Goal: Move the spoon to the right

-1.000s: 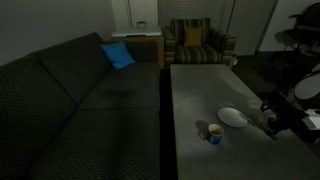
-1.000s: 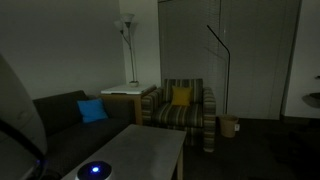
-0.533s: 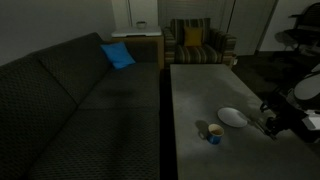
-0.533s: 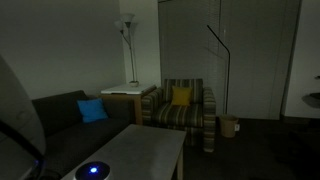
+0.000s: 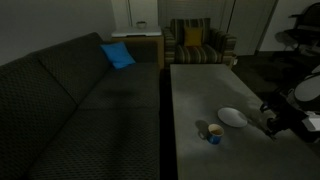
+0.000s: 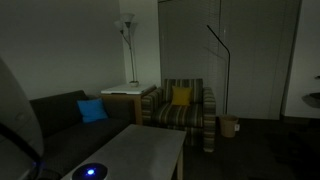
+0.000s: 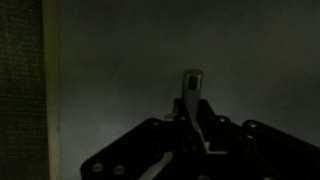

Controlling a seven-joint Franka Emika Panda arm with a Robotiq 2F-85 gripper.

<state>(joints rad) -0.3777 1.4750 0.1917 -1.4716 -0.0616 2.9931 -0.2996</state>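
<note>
In the wrist view the spoon, slender and pale grey, sticks out from between my gripper's fingers over the grey table top. The fingers are shut on it. In an exterior view my gripper is low over the table's right side, just right of the round white plate. The spoon itself is too small and dark to make out there. The small blue cup stands in front of the plate to its left.
The long grey table runs beside a dark sofa with a blue cushion. A striped armchair stands at the far end. A sofa edge lies past the table edge in the wrist view.
</note>
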